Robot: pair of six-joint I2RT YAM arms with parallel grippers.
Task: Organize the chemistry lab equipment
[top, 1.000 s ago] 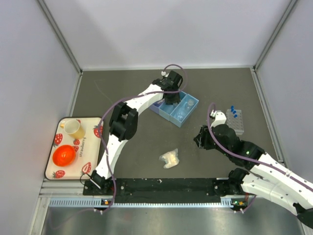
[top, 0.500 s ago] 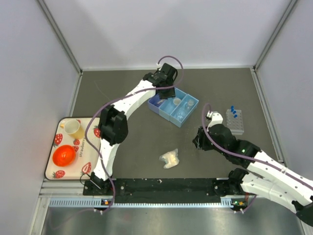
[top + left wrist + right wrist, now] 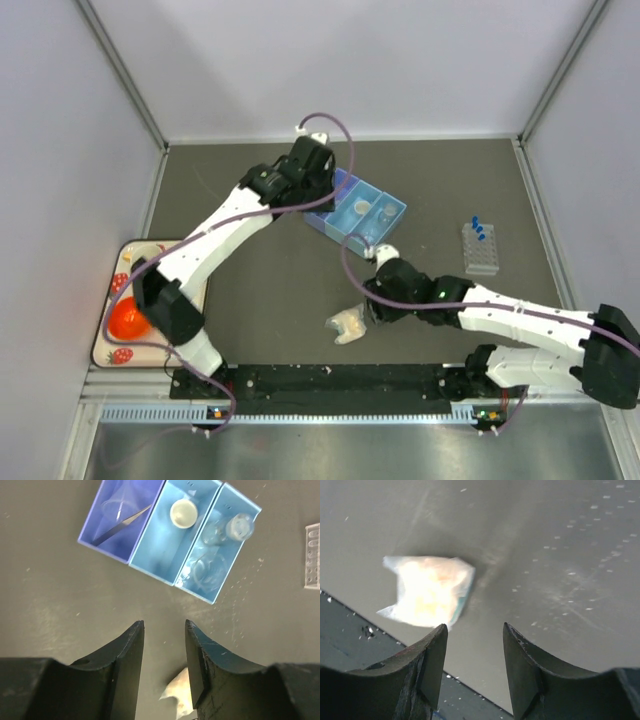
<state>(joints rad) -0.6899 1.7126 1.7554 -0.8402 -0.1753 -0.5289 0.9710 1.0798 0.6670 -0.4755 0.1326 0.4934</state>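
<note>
Right tool [image 3: 474, 629] gapped over open table [image 3: 560, 555], packet [image 3: 427, 591] beside one finger, black rail [image 3: 350, 635] close by

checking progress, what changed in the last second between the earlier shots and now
The left gripper drew back leftward from over the blue three-compartment box, open and empty. The right gripper swung left from beside the clear rectangular tube rack to the pale yellowish packet, open, not touching it. Box, rack and packet stayed put.

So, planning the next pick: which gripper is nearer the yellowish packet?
Right. The right gripper hovers open just beside the packet; the left gripper is well away, by the blue bins.
</note>
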